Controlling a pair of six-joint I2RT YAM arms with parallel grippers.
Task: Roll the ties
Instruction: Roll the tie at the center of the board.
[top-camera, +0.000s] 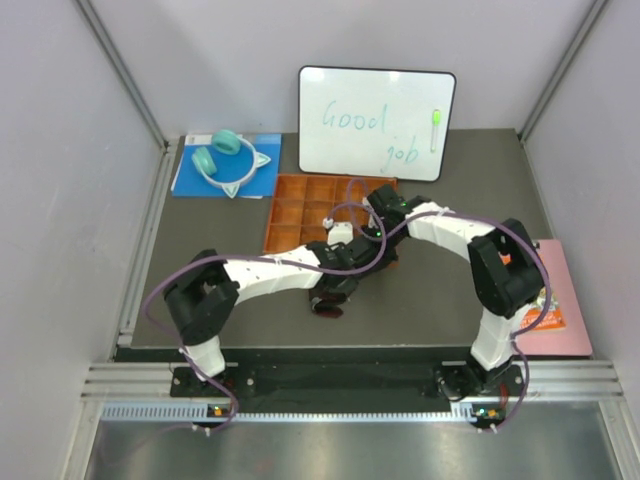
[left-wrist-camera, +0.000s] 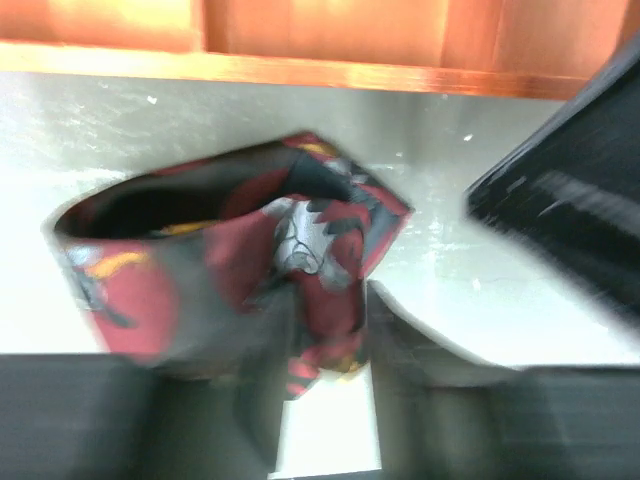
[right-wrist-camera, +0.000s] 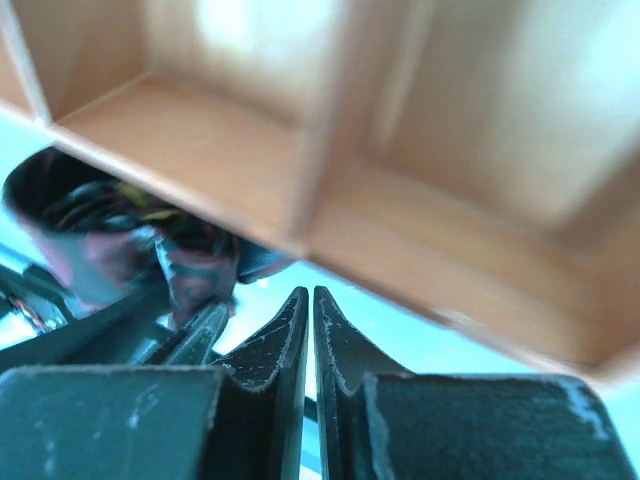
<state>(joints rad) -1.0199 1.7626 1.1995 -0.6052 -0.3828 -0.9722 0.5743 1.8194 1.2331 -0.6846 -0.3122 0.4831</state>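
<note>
The tie (left-wrist-camera: 230, 270) lies as a loose, dark red and black coil on the grey table just in front of the orange tray (left-wrist-camera: 300, 50). One fold of it hangs between the blurred fingers of my left gripper (left-wrist-camera: 335, 345). The blur hides whether they pinch it. From above, the tie (top-camera: 327, 306) shows as a small dark coil under the left gripper (top-camera: 335, 290). My right gripper (right-wrist-camera: 307, 292) is shut on nothing, its tips beside the tray's front wall (right-wrist-camera: 300, 220), with the tie (right-wrist-camera: 130, 240) to its left. In the overhead view the right gripper (top-camera: 385, 258) sits at the tray's near corner.
The orange tray (top-camera: 300, 205) has several open cells. A whiteboard (top-camera: 375, 120) leans at the back. Teal headphones (top-camera: 225, 155) rest on a blue sheet (top-camera: 195, 178) at the back left. A pink pad (top-camera: 562, 300) lies at the right edge. The right arm's dark body (left-wrist-camera: 570, 210) is close to the tie.
</note>
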